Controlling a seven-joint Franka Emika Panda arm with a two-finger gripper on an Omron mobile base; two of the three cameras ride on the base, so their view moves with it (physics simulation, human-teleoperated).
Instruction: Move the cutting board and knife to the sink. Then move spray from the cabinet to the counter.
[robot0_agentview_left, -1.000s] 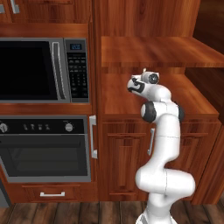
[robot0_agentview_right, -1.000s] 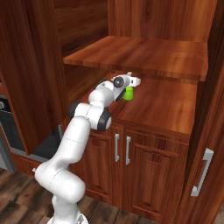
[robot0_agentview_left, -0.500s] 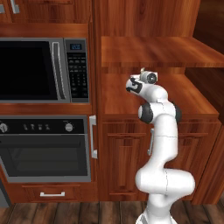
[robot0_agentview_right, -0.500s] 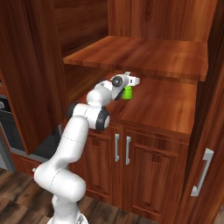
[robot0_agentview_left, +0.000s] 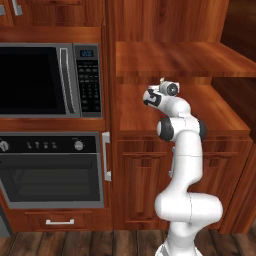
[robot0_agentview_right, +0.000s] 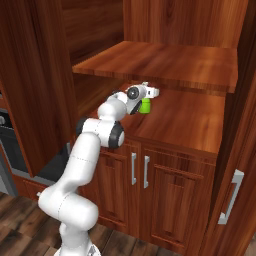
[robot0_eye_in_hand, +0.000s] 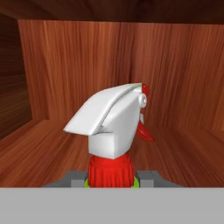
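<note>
The spray is a green bottle standing upright on the floor of the cabinet's open niche, under the upper shelf board. In the hand view its whitish trigger nozzle, with a red tip and red collar, is very close. My gripper reaches into the niche, and its fingertips press in on both sides of the bottle below the collar, shut on it. From the left base view the hand hides the bottle. The cutting board, knife, sink and counter are out of view.
The upper shelf board hangs low over the hand. The niche's wooden back and side walls close it in. Panelled doors with silver handles sit below. A microwave and an oven stand to the left.
The hand has crept slightly to the left in the niche. The spray has shifted slightly with it.
</note>
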